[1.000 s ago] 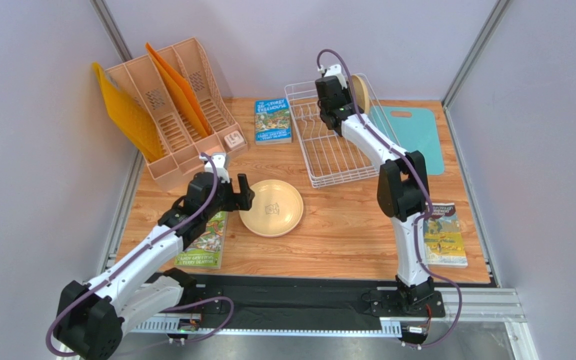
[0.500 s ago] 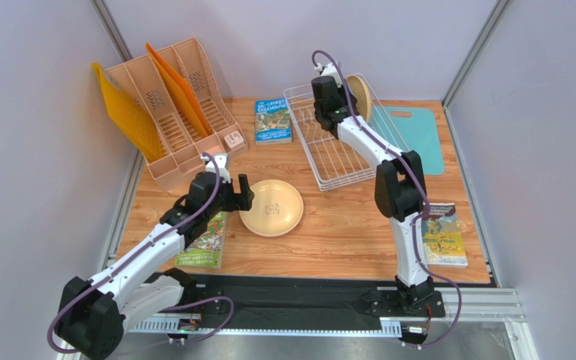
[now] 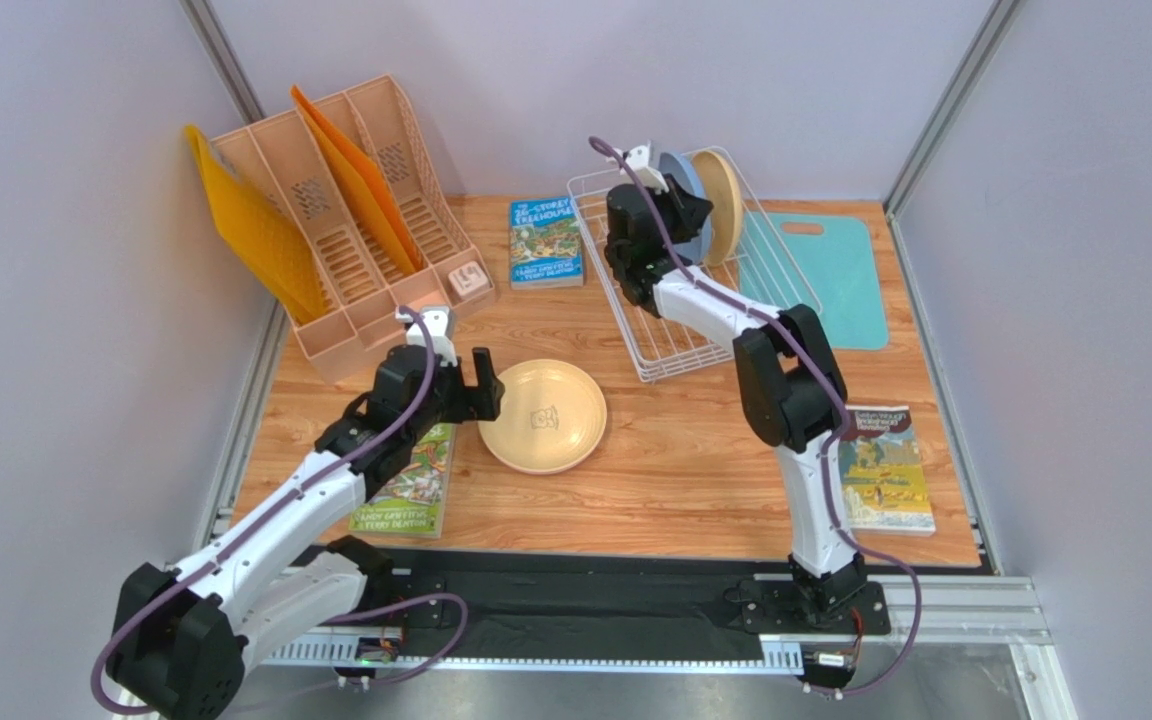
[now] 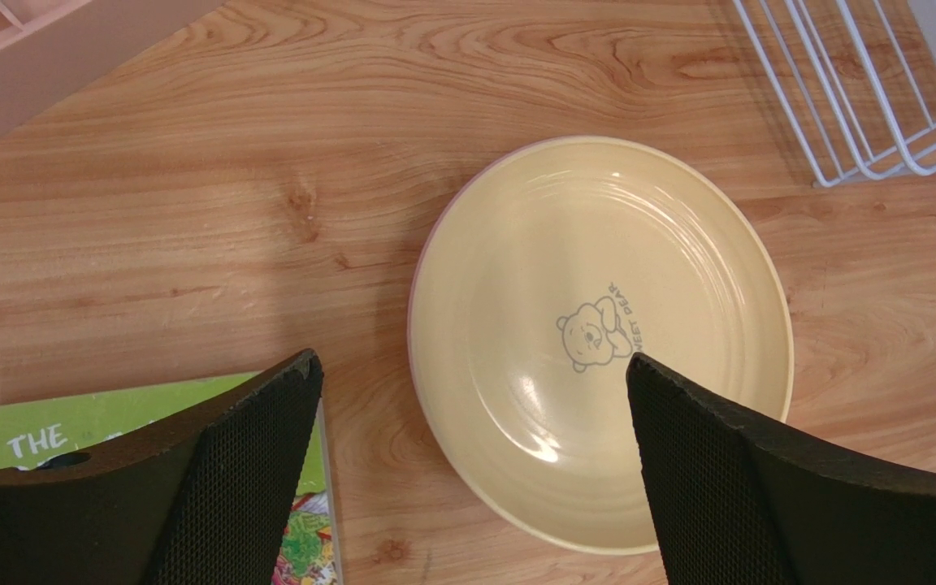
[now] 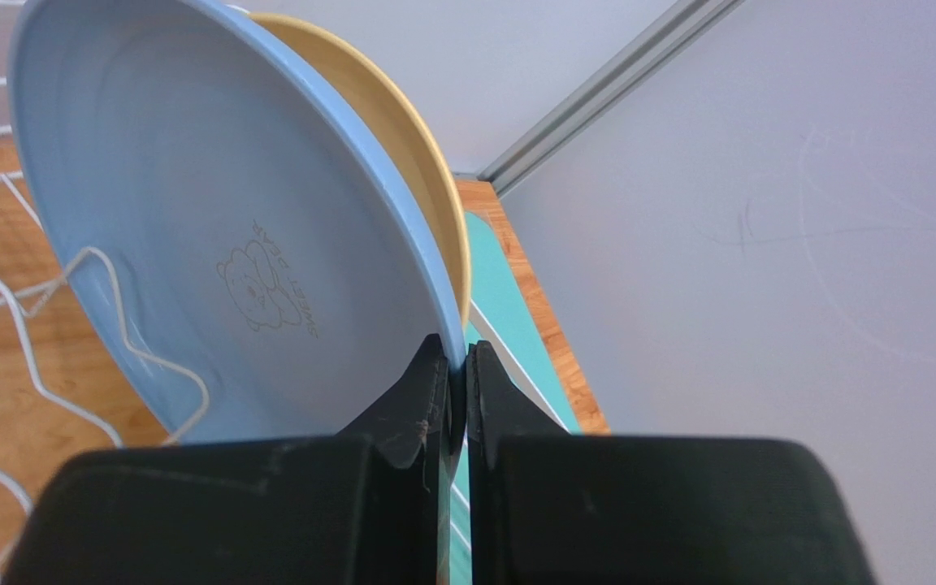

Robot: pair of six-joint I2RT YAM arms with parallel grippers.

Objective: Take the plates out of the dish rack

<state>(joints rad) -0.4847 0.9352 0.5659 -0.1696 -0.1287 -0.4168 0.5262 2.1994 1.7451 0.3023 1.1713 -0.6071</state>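
Fingers of the right gripper [image 5: 449, 366] are pinched tight on the lower rim of the blue plate [image 5: 229, 244], the two black pads nearly meeting with only the plate's thin edge between them. That plate stands on edge at the far end of the dish rack [image 3: 654, 338], its face with the small bear mark turned toward the wrist camera and a white prong crossing in front of it. Just behind it, almost touching, a tan-yellow plate [image 5: 402, 134] stands on edge in the rack too.

Over on the left, the left gripper [image 4: 471, 366] hangs above the wooden table [image 3: 687, 450] with its jaws spread wide and nothing between them. Below it the yellow plate [image 4: 601, 341] lies flat on the table, face up, near the rack's front corner but apart from it. A thin pinkish edge shows along its left side; whether that is another plate underneath, I cannot tell.

Around them sit a peach file organiser [image 3: 357, 225] with orange folders [image 3: 244, 203] at the back left, a blue book [image 3: 546, 240] beside the rack, a green book [image 3: 409, 488] under the left arm, another book [image 3: 886, 468] at the right, and a teal cutting board [image 3: 838, 270] behind the rack—the books and board flat on the table.
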